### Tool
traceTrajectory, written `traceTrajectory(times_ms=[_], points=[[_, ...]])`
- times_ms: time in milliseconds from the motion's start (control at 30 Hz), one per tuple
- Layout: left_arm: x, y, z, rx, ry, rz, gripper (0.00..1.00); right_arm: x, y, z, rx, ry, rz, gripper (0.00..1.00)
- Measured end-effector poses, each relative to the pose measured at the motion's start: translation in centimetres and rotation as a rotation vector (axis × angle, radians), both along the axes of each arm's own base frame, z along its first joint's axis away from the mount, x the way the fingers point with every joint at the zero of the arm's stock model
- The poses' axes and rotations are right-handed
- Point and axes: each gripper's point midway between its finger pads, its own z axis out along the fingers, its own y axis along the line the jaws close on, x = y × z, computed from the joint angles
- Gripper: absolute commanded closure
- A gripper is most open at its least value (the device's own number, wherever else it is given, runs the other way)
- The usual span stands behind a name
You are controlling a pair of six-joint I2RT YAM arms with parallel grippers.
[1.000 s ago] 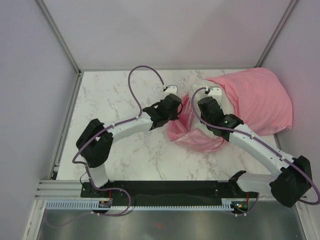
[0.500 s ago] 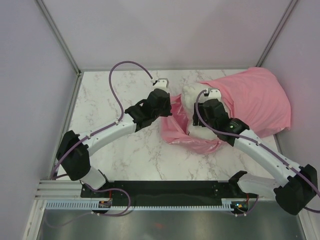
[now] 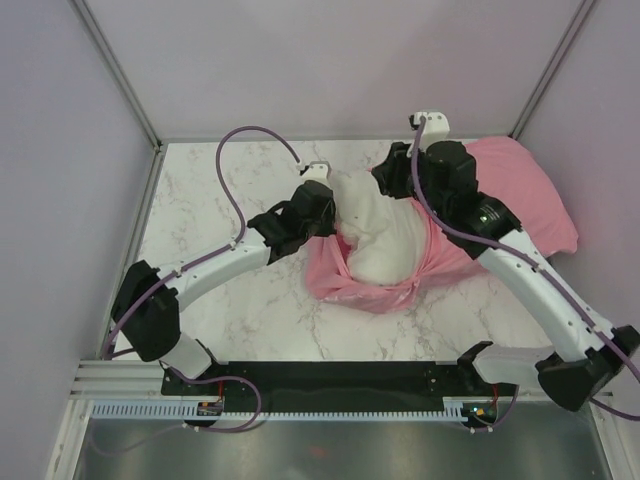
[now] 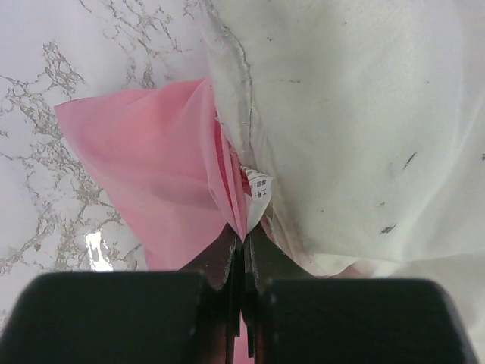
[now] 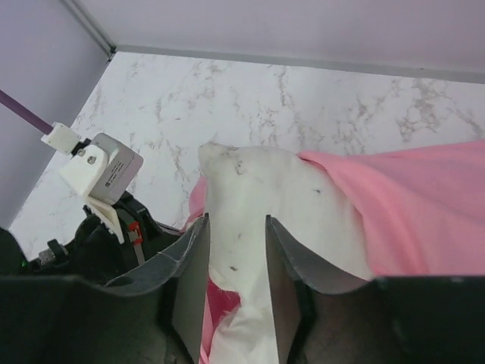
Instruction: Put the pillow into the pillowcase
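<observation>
Left side: the left gripper (image 4: 242,236) is closed tight, its jaws meeting on a folded edge of the pillowcase (image 4: 163,171), a thin, glossy pink cloth that fans out from the pinch in a flat triangular flap. Just beside that pinch hangs a small white printed tag (image 4: 259,193).

Centre: the pillow (image 3: 380,235) is plain white, soft and puffy, with faint dark specks on its skin. Its near part lies inside the open mouth of the pillowcase, which is bunched around it; its far corner sticks out bare.

Right side: the right gripper (image 5: 235,221) hangs over that bare corner with its jaws partly apart. White cloth shows in the gap; whether the jaws press on it cannot be told. The rest of the pillowcase lies smooth and full toward the right rear corner.

Surface and room: a white table (image 3: 230,190) veined grey like marble, enclosed by pale lilac walls (image 3: 330,60) with grey metal framing.
</observation>
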Motion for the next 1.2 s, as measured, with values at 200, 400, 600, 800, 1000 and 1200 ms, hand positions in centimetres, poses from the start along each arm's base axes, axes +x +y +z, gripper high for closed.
traceTrajectory(times_ms=[200,400,600,800,1000,1200], points=[[-0.1,0.6,1.0,-0.013,-0.013,0.006,0.98,4.4,6.3,-9.1,-0.055,0.157,0.103,0.77],[0.9,3.2,0.5,0.015,0.016,0.041,0.98,1.2,6.9,-24.3,-0.160,0.390,0.116,0.80],[1.9,4.0,2.2,0.027,-0.008,0.039,0.98,-1.0,6.5,-28.3,-0.123,0.423,0.109,0.82],[-0.5,0.2,3.9,-0.008,-0.012,-0.096,0.98,-0.2,7.7,-26.7,-0.085,0.399,0.103,0.78],[-1.2,-1.0,4.0,-0.057,0.001,-0.138,0.98,2.2,8.9,-21.3,-0.059,0.362,0.093,0.52],[-0.1,1.9,4.0,-0.077,-0.009,-0.063,0.98,3.0,6.4,-13.7,-0.023,0.255,0.046,0.45]])
